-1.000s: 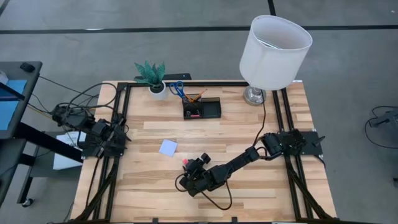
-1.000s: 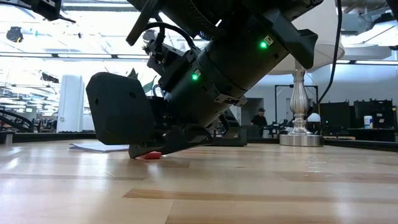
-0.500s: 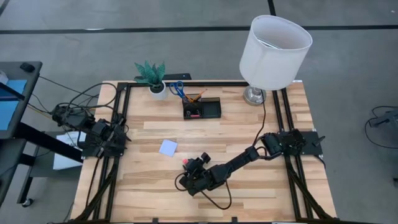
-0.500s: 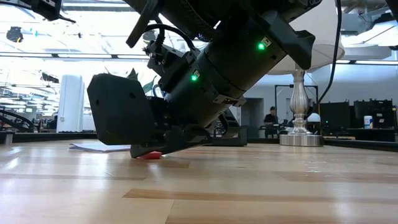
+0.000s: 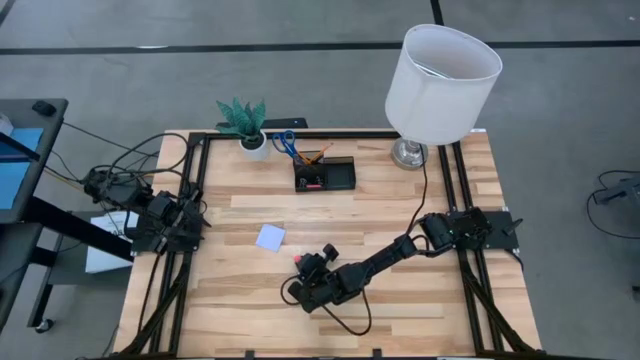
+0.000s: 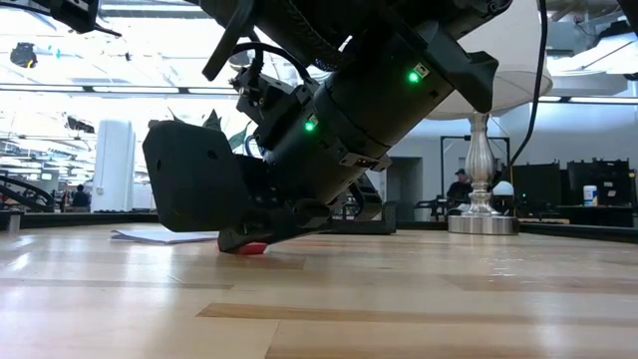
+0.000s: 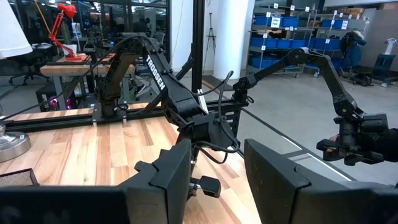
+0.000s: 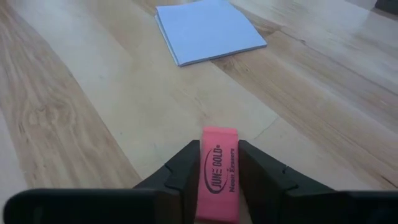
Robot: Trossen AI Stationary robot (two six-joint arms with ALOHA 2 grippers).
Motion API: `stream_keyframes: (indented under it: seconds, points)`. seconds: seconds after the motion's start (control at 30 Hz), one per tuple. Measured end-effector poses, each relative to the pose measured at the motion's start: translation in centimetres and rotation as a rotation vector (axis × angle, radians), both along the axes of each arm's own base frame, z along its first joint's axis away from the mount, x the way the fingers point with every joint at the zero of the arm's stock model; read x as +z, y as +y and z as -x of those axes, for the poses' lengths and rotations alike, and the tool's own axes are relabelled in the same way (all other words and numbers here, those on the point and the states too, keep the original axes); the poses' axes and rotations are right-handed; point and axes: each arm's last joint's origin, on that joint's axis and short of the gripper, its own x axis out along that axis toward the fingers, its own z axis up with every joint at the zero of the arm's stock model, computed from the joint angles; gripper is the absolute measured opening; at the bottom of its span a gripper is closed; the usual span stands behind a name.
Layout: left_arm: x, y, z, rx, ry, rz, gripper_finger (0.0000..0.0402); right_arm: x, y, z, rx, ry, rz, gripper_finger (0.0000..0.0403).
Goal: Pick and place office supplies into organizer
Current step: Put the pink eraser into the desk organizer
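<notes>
The right gripper (image 8: 217,171) is pinching a pink eraser (image 8: 217,174) between its 2 fingers (image 8: 186,165), low against the table (image 5: 400,320), well short of the organizer (image 5: 325,176) and just beside the note pad (image 5: 270,237). The risk appears to be a shallow hold: only the eraser's sides are being squeezed, so it could twist or slip out on lifting. The right arm is stretching long and low from the table's right edge, wrist tipped down. The left gripper (image 7: 214,180) is waiting at the left edge, far from the organizer, fingers partly spread, holding nothing.
</notes>
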Motion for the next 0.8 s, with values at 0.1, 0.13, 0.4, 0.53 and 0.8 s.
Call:
stream_keyframes:
  seconds: [0.1, 0.13, 0.4, 0.53, 0.8]
  points:
    - [0.0, 0.0, 0.0, 0.0, 0.0, 0.0, 0.0142, 0.0, 0.01, 0.0, -0.003, -0.003, -0.004, 0.0092]
    - [0.0, 0.0, 0.0, 0.0, 0.0, 0.0, 0.0142, 0.0, 0.0, 0.0, -0.003, -0.003, -0.005, 0.009]
    - [0.0, -0.06, 0.03, -0.024, 0.0, 0.0, 0.0142, 0.02, 0.02, -0.01, -0.008, -0.009, -0.011, 0.0079]
    - [0.0, -0.08, 0.03, -0.029, -0.001, 0.0, 0.0142, 0.02, 0.07, 0.01, -0.013, -0.014, -0.019, 0.0078]
    - [0.0, -0.07, 0.03, -0.025, 0.0, 0.0, 0.0142, 0.04, 0.12, 0.01, -0.018, -0.02, -0.027, 0.0077]
